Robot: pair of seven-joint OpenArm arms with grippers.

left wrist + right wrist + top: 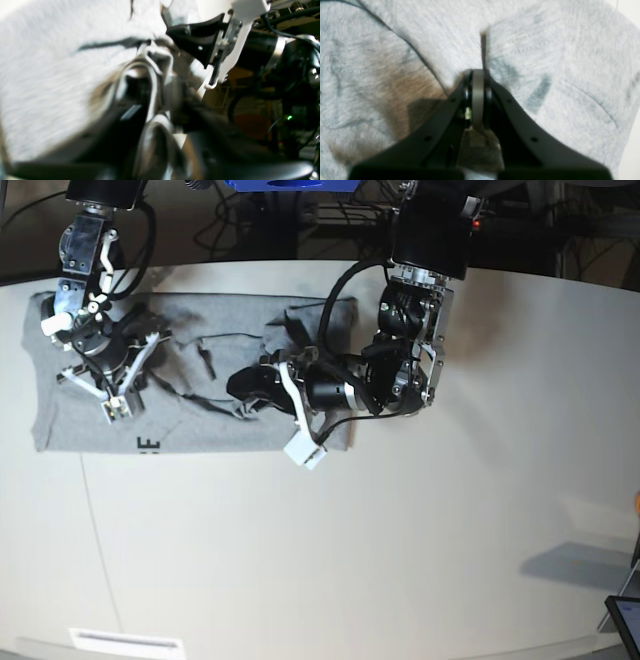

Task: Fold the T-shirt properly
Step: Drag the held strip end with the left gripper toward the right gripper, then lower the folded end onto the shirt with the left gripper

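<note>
The heather-grey T-shirt (200, 425) lies crumpled across the back left of the white table (420, 530), with a bit of black print (148, 444) at its front hem. My right gripper (114, 404) stands over the shirt's left part. In the right wrist view it (477, 72) is shut on a pinched fold of the grey cloth (557, 50). My left gripper (247, 385) is over the shirt's middle, where the cloth bunches. In the blurred left wrist view its jaws (152, 50) are slightly open at a drawn-up crease of the shirt (50, 87).
The left arm's body (410, 350) reaches over the shirt's right edge. Cables and dark gear sit behind the table's back edge (300, 220). A dark device (625, 615) pokes in at the front right corner. A white label (125, 642) lies at the front left.
</note>
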